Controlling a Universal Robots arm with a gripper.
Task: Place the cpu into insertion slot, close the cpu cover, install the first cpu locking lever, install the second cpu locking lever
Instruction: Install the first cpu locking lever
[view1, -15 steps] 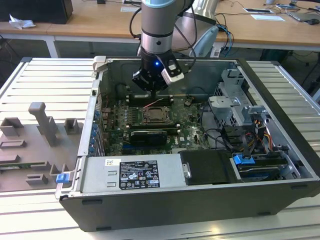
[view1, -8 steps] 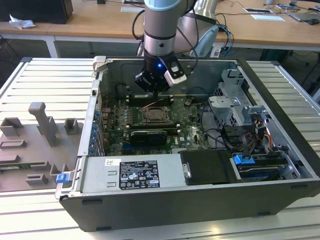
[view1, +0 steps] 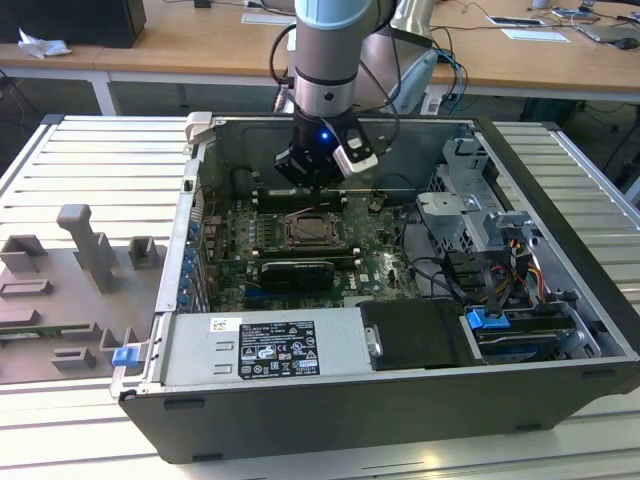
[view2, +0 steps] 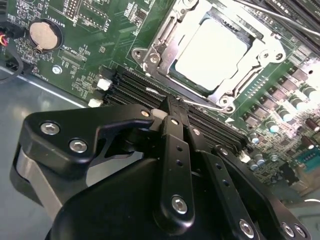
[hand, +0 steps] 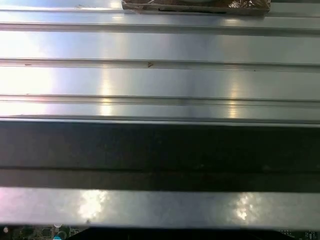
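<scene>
While my gripper (view2: 172, 112) hovers over the memory slots (view2: 150, 92) beside the insertion slot (view1: 312, 229), its fingers are pinched together on nothing. I see the cpu (view2: 212, 52) already seated there with the cpu cover (view2: 165, 47) down around it. I judge that chip light, rigid and fragile, best gripped by 2 opposite edges.

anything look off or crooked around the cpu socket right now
Nothing stands out. In the second wrist view the cpu lies flat and square in the insertion slot, with the cpu cover closed around it. The hand hovers beside the socket, over the memory slots.
</scene>
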